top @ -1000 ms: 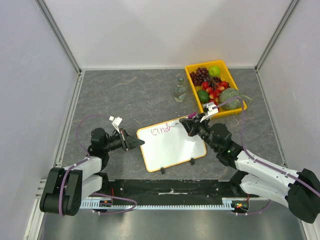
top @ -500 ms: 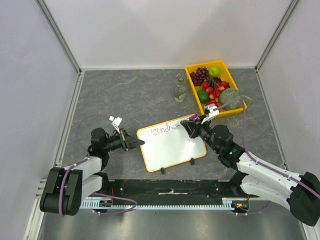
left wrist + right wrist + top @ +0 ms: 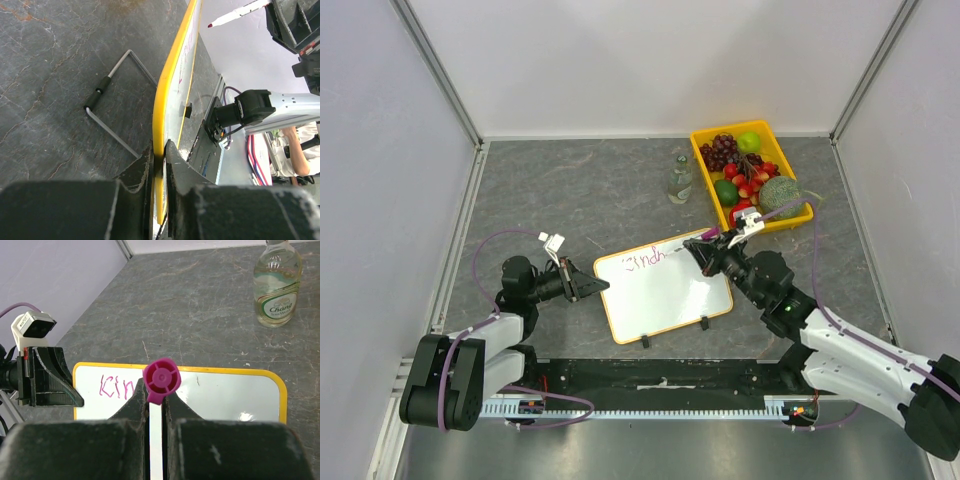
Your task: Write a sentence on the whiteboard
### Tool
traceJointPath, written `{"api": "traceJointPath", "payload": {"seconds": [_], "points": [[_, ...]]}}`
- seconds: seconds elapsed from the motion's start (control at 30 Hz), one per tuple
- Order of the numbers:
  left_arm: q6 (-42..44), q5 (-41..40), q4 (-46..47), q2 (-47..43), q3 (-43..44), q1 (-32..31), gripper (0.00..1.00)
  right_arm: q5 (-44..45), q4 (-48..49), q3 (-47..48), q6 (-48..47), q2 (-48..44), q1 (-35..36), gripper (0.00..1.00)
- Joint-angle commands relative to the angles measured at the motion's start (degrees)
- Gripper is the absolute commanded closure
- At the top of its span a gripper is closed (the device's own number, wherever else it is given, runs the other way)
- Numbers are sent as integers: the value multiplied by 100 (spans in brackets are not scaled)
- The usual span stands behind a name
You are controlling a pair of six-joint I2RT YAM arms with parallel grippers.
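The whiteboard point(image 3: 670, 295) lies tilted on the table, white with a yellow rim and two black clips on its near edge. My left gripper point(image 3: 596, 286) is shut on its left rim, which shows edge-on in the left wrist view point(image 3: 172, 85) between my fingers point(image 3: 159, 156). My right gripper point(image 3: 708, 250) is shut on a marker point(image 3: 161, 380) with a pink end, over the board's point(image 3: 225, 395) top line. The sentence's start, pink "Kindn" point(image 3: 645, 261), runs along the top left; the right wrist view shows "Kin" point(image 3: 114, 386), with the rest hidden behind the marker.
A yellow fruit tray point(image 3: 772, 227) with grapes, strawberries and green fruit stands at the back right. A small glass bottle point(image 3: 680, 180) stands left of it, also seen in the right wrist view point(image 3: 276, 285). A wire stand point(image 3: 117, 110) stands under the board. Walls enclose the table.
My right gripper has moved the marker to the right along the top line, and the pink writing has grown a little longer. The left gripper and the board have stayed put.
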Motion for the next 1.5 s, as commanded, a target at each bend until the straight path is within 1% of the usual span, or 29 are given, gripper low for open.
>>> {"api": "traceJointPath", "payload": {"seconds": [0.0, 0.27, 0.77, 1.17, 1.47], "points": [[136, -6, 89, 59, 94, 2, 98, 137, 133, 291, -77, 132, -13, 100], [127, -6, 89, 59, 85, -7, 98, 304, 494, 63, 46, 484, -40, 100], [127, -6, 89, 50, 85, -7, 98, 761, 2, 9, -77, 264, -136, 100], [127, -6, 89, 59, 85, 2, 98, 638, 195, 255, -16, 466, -145, 100], [127, -6, 98, 59, 85, -7, 98, 436, 423, 212, 46, 537, -145, 100]]}}
